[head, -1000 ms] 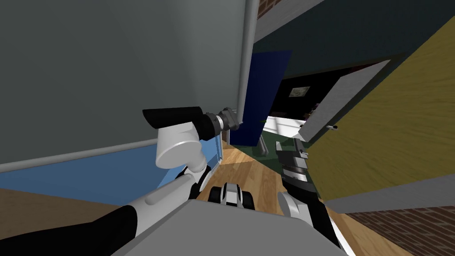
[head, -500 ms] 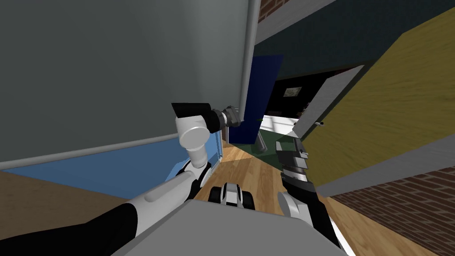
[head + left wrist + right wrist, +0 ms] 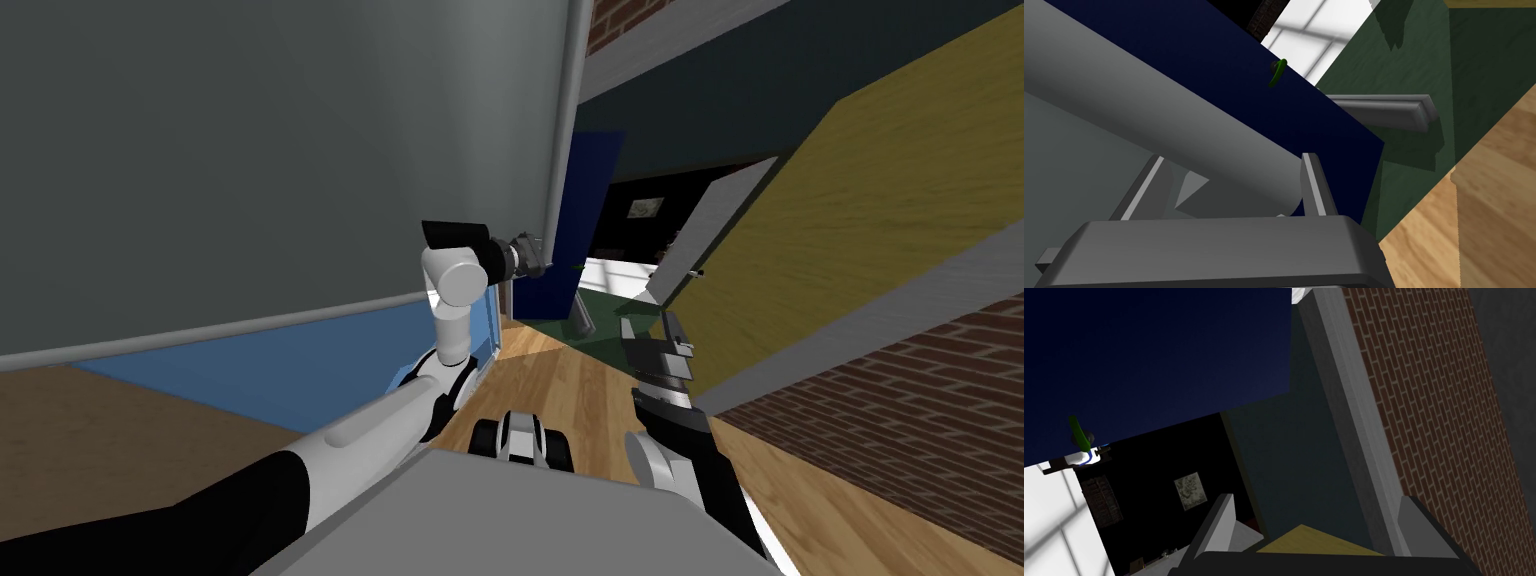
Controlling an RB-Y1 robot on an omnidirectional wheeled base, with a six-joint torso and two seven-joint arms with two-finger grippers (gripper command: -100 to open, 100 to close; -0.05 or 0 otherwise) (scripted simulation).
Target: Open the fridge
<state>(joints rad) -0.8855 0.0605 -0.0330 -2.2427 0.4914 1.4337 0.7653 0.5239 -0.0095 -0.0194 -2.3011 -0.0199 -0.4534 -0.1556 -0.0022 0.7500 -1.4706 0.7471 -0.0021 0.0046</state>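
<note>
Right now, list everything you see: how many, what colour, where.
fridge door: one, grey, ahead left.
fridge handle: one, grey bar on the door's edge, gripped by the left claw.
blue door: one, dark blue, beyond the handle, with a green lever.
light blue panel: one, below the fridge door.
yellow panel: one, wood-grained, on the right.
brick wall: one, red-brown, lower right.
floor: light wood, ahead.
picture: one, small, in the black area past the blue door.
left claw: one, grey, shut on the fridge handle.
right claw: one, grey, open, low on the right.
</note>
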